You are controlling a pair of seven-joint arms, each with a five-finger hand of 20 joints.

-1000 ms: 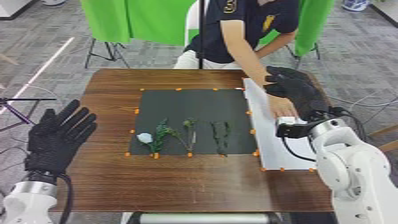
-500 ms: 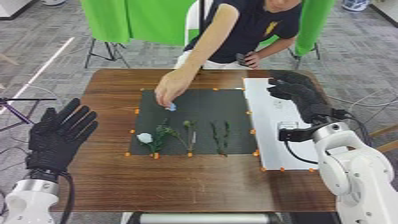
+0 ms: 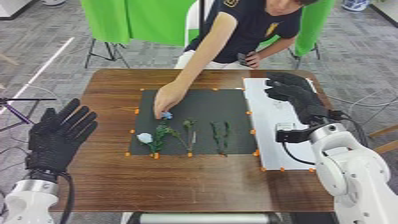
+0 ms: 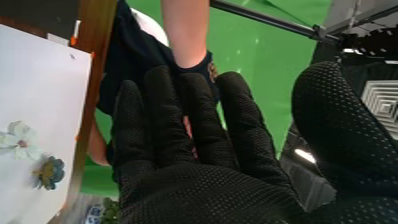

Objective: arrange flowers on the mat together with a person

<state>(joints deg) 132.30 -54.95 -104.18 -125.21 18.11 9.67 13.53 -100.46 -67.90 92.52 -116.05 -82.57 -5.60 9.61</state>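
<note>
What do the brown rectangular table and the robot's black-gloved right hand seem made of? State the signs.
The table looks like wood or laminate with a faint sheen, given its streaky grain. The right hand wears matte fabric, probably knitted, judging by its fine dotted texture.

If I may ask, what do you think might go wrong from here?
The person's hand, at the blue flower, might nudge the leafy stem close by. The right hand is near the white sheet, so a low sweep might disturb the pale flower lying there.
</note>
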